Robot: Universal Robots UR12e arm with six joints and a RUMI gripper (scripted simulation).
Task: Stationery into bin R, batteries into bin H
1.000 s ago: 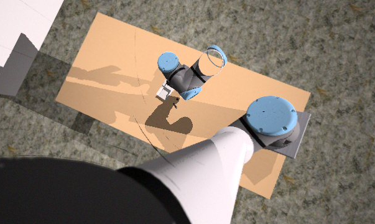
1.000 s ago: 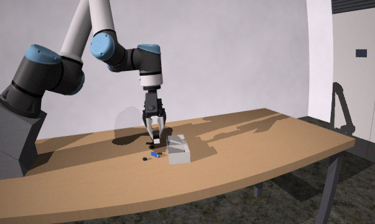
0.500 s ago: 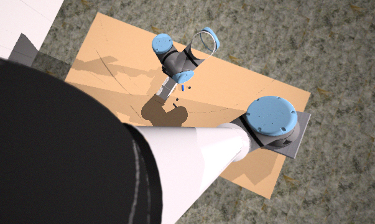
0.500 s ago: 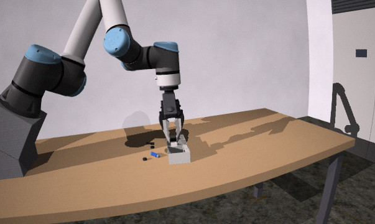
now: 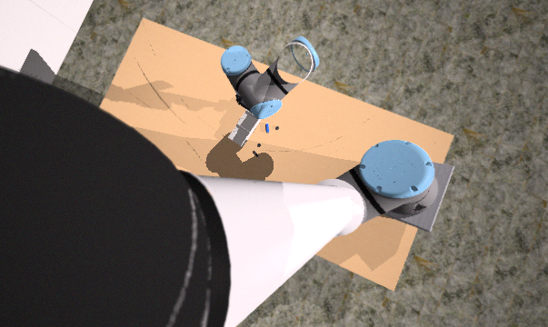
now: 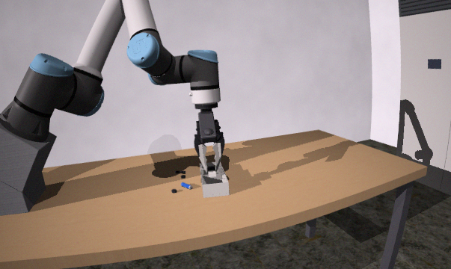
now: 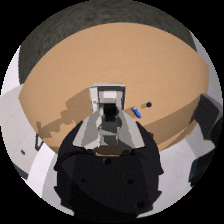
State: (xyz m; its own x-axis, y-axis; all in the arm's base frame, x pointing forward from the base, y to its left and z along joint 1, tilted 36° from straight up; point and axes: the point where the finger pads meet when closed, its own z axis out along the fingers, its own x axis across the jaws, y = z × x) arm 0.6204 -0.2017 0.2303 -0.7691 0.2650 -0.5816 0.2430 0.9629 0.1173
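Observation:
Two light grey bins [image 5: 241,134] [image 6: 215,190] [image 7: 123,101] stand upright end to end; their letters are not readable. My gripper [image 6: 211,168] [image 7: 110,107] is above them and points down, shut on a small black and white block [image 6: 212,173] [image 7: 107,95]. A blue battery [image 5: 267,128] [image 6: 186,185] [image 7: 136,112] lies beside the bins. A small dark round thing [image 5: 277,128] [image 6: 173,190] [image 7: 149,104] is near it. Another dark piece [image 5: 259,145] [image 6: 183,176] and a longer dark one [image 5: 255,153] [image 6: 180,172] lie farther back. The bins' contents are mostly hidden.
The wooden table [image 5: 392,132] [image 6: 304,202] [image 7: 120,50] carries everything. The arm's grey base block [image 6: 12,168] stands at its left end in the exterior view. A wall [image 6: 285,67] rises behind the table. The arm covers much of the top view.

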